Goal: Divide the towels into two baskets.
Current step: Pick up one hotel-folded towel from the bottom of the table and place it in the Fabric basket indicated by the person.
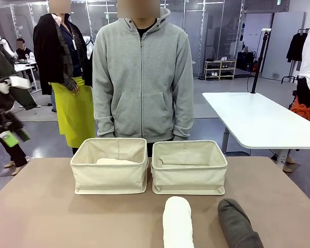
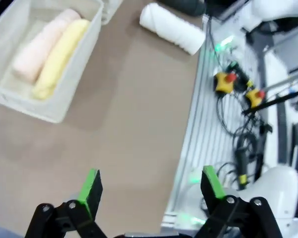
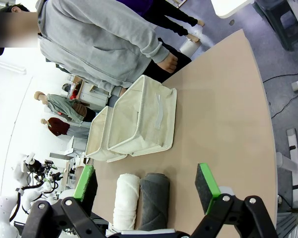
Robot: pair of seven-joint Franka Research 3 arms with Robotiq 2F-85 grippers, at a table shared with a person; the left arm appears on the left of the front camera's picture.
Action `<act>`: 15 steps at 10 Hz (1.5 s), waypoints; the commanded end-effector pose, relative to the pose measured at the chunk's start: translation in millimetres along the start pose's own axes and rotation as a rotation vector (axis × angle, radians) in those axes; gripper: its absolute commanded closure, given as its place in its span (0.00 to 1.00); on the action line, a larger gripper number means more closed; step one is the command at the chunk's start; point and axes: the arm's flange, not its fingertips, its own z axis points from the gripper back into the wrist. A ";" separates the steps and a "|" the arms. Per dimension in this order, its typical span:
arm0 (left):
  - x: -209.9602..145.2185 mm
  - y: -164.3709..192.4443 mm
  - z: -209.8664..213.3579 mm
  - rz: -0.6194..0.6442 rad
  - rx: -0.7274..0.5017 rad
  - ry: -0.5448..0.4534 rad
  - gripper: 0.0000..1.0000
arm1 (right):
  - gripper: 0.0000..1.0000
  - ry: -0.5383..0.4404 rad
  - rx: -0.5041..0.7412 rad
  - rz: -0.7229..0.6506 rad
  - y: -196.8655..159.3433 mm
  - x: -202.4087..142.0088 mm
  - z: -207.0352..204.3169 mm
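Both grippers had their jaws wide apart, holding nothing: the left gripper (image 2: 151, 181) hung over bare table (image 1: 41, 206), the right gripper (image 3: 145, 178) above the white towel (image 1: 177, 223) and grey towel (image 1: 238, 225), which lay side by side near the robot's edge. The pink towel (image 2: 39, 47) and yellow towel (image 2: 59, 57) sat together in the left basket (image 1: 109, 180), with the right basket (image 1: 189, 182) just beside it.

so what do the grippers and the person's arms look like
The left gripper and right gripper are black linkages with two fingers tipped by bright green pads. The person's arms are in long grey hoodie sleeves.
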 end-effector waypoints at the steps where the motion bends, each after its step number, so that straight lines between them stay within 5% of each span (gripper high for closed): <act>1: -48.6 7.2 6.9 0.293 -0.096 -0.236 0.00 | 0.00 -0.006 0.010 0.002 1.6 -0.5 0.1; 5: -173.8 23.9 -5.2 0.600 -0.285 -0.490 0.00 | 0.00 -0.006 0.010 0.002 1.6 -0.5 0.1; 8: -178.0 30.1 -2.6 0.602 -0.214 -0.513 0.00 | 0.00 -0.006 0.010 0.002 1.6 -0.5 0.1; 9: -199.4 28.4 -10.7 0.614 -0.280 -0.489 0.00 | 0.00 -0.006 0.010 0.002 1.6 -0.5 0.1; 15: -199.4 28.4 -10.7 0.614 -0.280 -0.489 0.00 | 0.00 -0.006 0.010 0.002 1.6 -0.5 0.1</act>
